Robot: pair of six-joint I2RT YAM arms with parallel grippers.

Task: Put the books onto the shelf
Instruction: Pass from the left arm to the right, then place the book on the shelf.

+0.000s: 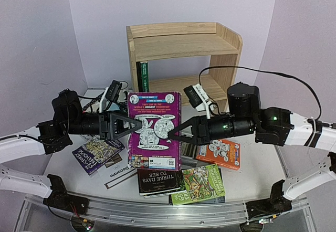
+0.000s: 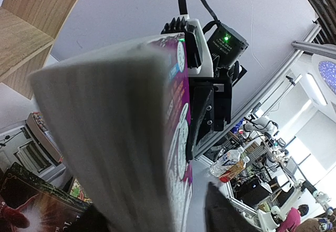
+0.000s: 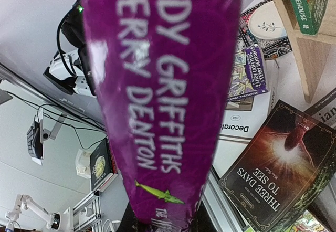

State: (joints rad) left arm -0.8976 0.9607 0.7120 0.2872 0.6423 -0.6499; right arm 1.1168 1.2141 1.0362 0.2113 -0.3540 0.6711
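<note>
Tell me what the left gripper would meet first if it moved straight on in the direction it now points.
The purple book: the left gripper points straight at its page edge, which stands between its open jaws. Beyond the book would probably come the right gripper, though depth is unclear.

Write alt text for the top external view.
A purple book stands upright between the left hand and the right hand, which grips its edge, in front of a shelf. One green book stands on its lower tier; other books lie on the table.
</note>
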